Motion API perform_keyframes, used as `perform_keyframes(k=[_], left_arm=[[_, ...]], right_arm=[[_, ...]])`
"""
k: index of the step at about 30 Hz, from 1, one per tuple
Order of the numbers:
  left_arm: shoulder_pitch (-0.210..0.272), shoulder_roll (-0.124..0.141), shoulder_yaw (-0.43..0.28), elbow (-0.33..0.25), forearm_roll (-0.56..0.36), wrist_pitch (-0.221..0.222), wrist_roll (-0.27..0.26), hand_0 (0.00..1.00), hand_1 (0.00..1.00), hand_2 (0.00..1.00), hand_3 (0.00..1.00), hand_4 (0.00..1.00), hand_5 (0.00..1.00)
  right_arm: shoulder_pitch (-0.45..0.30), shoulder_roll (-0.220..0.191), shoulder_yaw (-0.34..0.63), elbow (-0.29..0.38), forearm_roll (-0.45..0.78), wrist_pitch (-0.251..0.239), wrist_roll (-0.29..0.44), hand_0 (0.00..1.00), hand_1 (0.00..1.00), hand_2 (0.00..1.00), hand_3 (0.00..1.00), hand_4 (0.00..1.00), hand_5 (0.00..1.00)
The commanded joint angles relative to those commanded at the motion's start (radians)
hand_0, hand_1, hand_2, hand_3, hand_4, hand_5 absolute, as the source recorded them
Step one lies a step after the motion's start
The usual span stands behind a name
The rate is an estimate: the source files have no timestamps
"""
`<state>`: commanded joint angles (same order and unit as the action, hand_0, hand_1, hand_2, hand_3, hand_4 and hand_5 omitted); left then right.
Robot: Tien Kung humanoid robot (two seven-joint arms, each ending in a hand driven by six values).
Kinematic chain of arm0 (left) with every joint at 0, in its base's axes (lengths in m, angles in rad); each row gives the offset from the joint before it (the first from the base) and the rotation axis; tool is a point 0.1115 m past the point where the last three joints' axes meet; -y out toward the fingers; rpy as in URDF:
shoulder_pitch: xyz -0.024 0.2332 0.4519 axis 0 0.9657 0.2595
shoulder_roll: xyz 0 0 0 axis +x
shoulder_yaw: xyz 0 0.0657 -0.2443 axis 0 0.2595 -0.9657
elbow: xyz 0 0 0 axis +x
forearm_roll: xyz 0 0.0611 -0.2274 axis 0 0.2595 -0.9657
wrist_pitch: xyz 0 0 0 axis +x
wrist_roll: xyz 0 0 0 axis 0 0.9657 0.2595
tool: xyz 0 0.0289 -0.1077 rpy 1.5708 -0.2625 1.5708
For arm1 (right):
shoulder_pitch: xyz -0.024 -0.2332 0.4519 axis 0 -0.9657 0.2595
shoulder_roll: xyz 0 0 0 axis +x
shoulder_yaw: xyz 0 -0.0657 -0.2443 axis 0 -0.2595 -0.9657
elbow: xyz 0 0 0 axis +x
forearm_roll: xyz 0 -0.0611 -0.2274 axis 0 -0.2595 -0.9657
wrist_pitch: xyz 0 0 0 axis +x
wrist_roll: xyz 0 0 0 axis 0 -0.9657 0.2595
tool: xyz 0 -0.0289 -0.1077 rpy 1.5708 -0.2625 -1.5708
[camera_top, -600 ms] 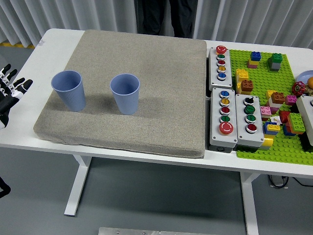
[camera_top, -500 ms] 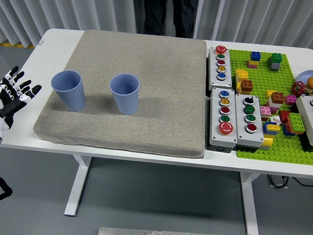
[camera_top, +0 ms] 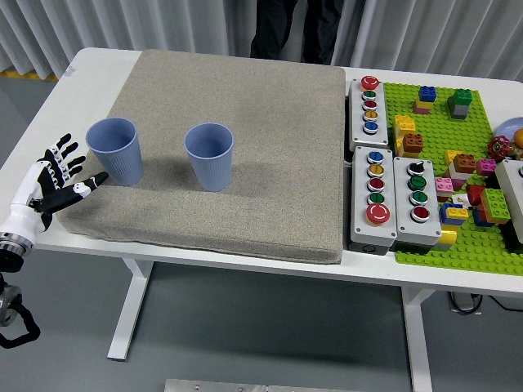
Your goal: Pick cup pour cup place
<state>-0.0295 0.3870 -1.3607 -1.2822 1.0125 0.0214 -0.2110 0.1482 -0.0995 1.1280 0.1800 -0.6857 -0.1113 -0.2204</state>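
A white rectangular worktop (camera_top: 61, 90) is filling most of the head view, and a large grey-beige fabric mat (camera_top: 270, 139) is lying across its left and middle portion. To the right of the mat, a bright green studded building-block baseplate (camera_top: 433, 131) is carrying scattered coloured toy bricks, and between mat and baseplate three grey push-button control boxes (camera_top: 369, 104) are sitting side by side and end to end. At the far side of the worktop, a person in dark trousers (camera_top: 296, 28) is standing, showing only from the legs down at the top edge.

Two light blue ribbed plastic cups are standing upright on the left part of the mat, apart from each other: the left blue cup (camera_top: 115, 151) near the mat's left edge, and the right blue cup (camera_top: 210, 156) toward the middle.

The robot's left hand (camera_top: 51, 187), black and white with five jointed fingers, is reaching in from the lower left corner over the worktop's near-left edge. Its fingers are spreading wide and gripping nothing. The left blue cup is sitting just to the right of and slightly beyond the hand; the thumb tip is pointing toward the cup's base, very near it, though contact cannot be told. The right blue cup is standing well apart from the hand.
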Motion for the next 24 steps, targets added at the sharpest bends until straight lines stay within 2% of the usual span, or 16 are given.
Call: perform_keyframes(k=[13, 24], left_arm=[[-0.042, -0.019, 0.038, 0.073, -0.014, 0.008, -0.005, 0.895, 0.895, 0.998, 0.998, 0.966, 0.224], [-0.104, -0.026, 0.081, 0.118, -0.032, 0.015, -0.004, 0.896, 0.894, 0.998, 0.998, 0.977, 0.26]], right_arm=[[-0.005, 0.003, -0.004, 0.0, 0.003, 0.0, 0.0, 0.723, 0.69, 0.738, 0.706, 0.317, 0.312], [0.006, 0.003, -0.009, 0.0, 0.017, -0.001, 0.002, 0.724, 0.69, 0.737, 0.704, 0.315, 0.311]])
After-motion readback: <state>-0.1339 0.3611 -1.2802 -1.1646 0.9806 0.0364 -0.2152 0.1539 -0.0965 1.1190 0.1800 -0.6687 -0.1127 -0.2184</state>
